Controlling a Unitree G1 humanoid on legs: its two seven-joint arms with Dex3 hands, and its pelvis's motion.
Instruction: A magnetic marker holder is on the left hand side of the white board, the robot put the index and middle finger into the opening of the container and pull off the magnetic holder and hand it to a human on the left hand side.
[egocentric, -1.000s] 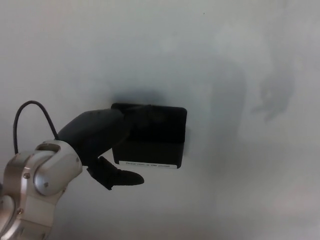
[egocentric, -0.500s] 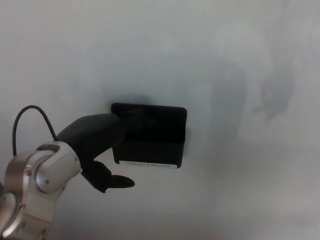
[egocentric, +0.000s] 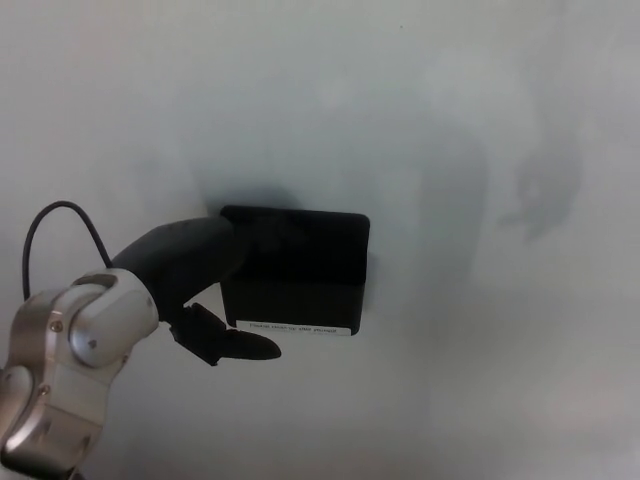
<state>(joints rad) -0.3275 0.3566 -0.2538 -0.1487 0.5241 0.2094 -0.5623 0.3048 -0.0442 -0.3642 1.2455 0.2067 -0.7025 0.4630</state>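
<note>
So, left hand (egocentric: 195, 285) hooked into the magnetic marker holder (egocentric: 296, 272).
From my feed its fingers reach into the opening, thumb (egocentric: 240, 345) below (holder's on the whiteboard (egocentric: 420, 120), not yet gripped).

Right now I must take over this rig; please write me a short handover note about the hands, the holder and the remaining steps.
Left robot hand: at the black magnetic holder, fingers reaching into its left side, thumb below it; a firm hold cannot be confirmed.
Right robot hand: not in view.
Holder: on the whiteboard, white label along its bottom edge.
Done: hand brought to the holder.
Left: pull it off and hand it to the person on the left; no person is in view.
</note>
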